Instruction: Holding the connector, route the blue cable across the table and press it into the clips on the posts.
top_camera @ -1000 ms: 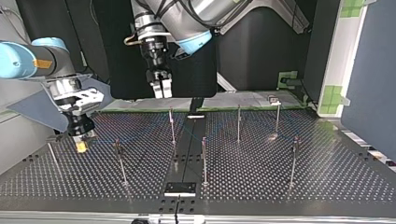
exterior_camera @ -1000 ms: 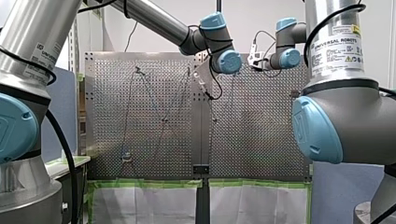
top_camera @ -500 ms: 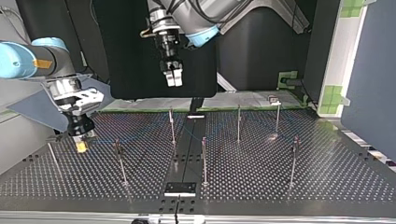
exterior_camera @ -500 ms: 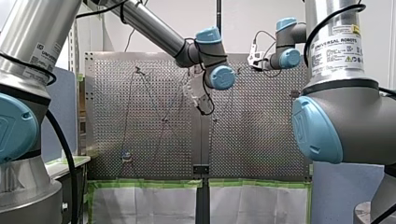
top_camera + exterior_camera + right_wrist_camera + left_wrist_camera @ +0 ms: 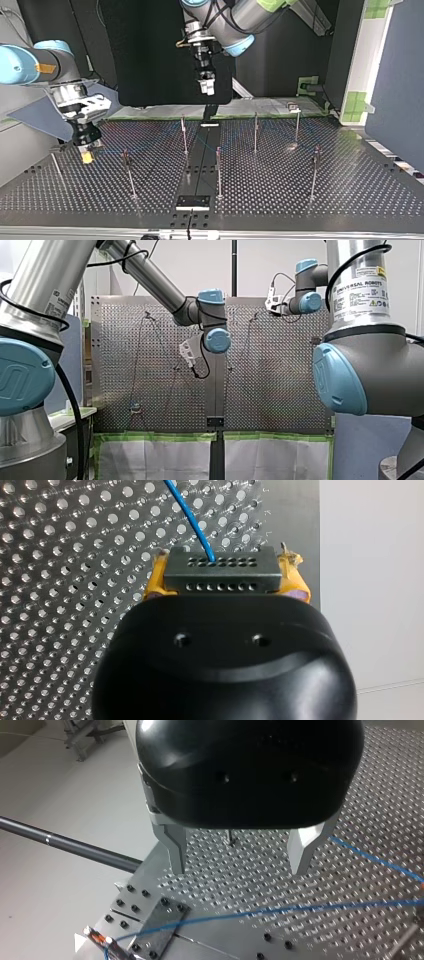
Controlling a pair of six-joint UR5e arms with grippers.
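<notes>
Robotics lab: perforated table, posts.
</notes>
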